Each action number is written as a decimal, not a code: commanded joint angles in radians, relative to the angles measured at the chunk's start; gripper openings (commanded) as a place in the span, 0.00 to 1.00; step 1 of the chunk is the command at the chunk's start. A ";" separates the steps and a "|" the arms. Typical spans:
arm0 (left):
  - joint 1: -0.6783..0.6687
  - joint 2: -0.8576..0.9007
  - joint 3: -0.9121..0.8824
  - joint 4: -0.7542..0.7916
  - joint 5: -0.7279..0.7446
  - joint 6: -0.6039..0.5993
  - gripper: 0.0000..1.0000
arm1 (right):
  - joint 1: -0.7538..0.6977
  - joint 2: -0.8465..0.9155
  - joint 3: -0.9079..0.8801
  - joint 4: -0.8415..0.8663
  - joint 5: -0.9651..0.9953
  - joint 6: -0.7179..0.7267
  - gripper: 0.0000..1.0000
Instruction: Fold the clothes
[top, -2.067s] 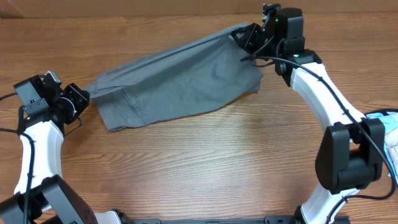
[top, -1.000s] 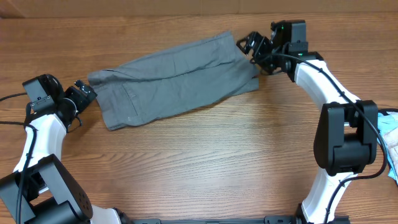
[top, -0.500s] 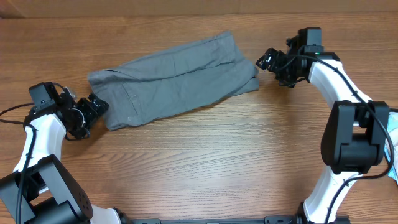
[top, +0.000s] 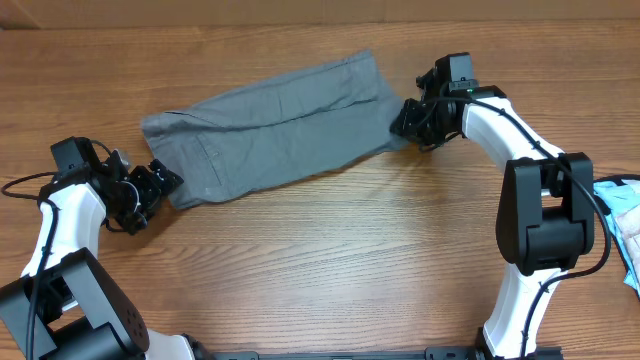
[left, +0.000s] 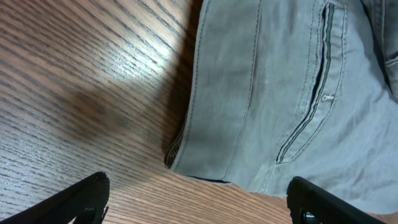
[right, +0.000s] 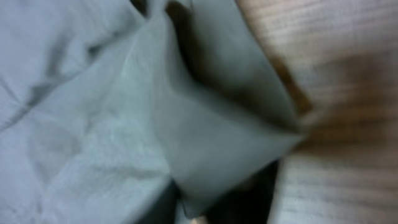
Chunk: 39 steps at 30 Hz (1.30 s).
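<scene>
The clothes (top: 280, 125), grey shorts folded into a long strip, lie slanted across the far half of the table. My left gripper (top: 155, 195) is open and low on the table, just short of the strip's lower-left corner. In the left wrist view the waistband corner and a pocket seam of the clothes (left: 267, 93) lie ahead of the left gripper (left: 196, 199), with nothing between its dark fingertips (left: 87, 193). My right gripper (top: 405, 120) sits at the strip's right corner. Blurred grey cloth (right: 186, 112) fills the right wrist view, and one fold runs down into the shut right gripper (right: 211, 211).
The wooden table (top: 330, 260) stretches toward the near edge. A pale blue object (top: 620, 215) lies at the right edge beside the right arm's base. The left arm's cable trails off the left side.
My right gripper swung back left onto the shorts' right corner and went from open to shut. My left gripper crept right toward the lower-left corner and stayed open.
</scene>
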 joint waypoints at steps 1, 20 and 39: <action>0.001 0.011 0.021 -0.004 0.014 0.027 0.94 | -0.001 0.009 0.017 -0.084 0.079 -0.011 0.04; 0.001 0.011 0.021 -0.011 0.010 0.064 0.98 | -0.054 -0.043 0.037 -0.562 0.318 0.041 0.68; 0.001 0.011 0.021 -0.013 0.010 0.071 1.00 | -0.093 -0.098 0.057 -0.286 -0.026 -0.095 0.45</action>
